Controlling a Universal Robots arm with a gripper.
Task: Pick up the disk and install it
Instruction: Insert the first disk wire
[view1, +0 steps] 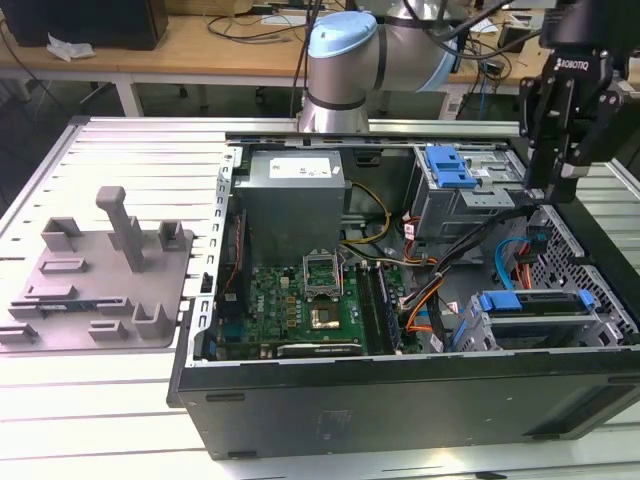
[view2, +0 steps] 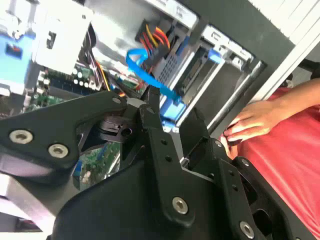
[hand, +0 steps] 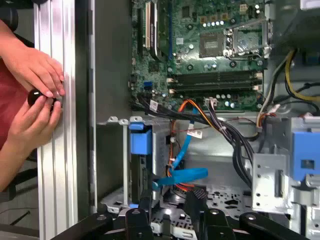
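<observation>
The disk (view1: 538, 322) lies in the drive cage at the case's front corner, on the exterior view's right, with its blue carrier frame (view1: 532, 300) along the top. In the first wrist view the disk (hand: 136, 175) is edge-on under a blue tab. The second wrist view has the disk (view2: 194, 75) inside the cage. My black gripper (view1: 541, 188) hangs over the case further back than that cage. It is open (hand: 170, 206), with nothing between its fingers (hand: 145, 207), just above a blue flat cable (hand: 180, 176). The gripper (view2: 172, 112) is apart from the disk.
The open computer case (view1: 400, 400) holds a motherboard (view1: 300, 300), a grey power supply box (view1: 295, 195), a second cage with a blue latch (view1: 448, 165) and loose cables (view1: 430, 300). A person's hands (hand: 35, 85) rest on the slatted table's edge beside the case. A grey fixture plate (view1: 100, 270) lies on the exterior view's left.
</observation>
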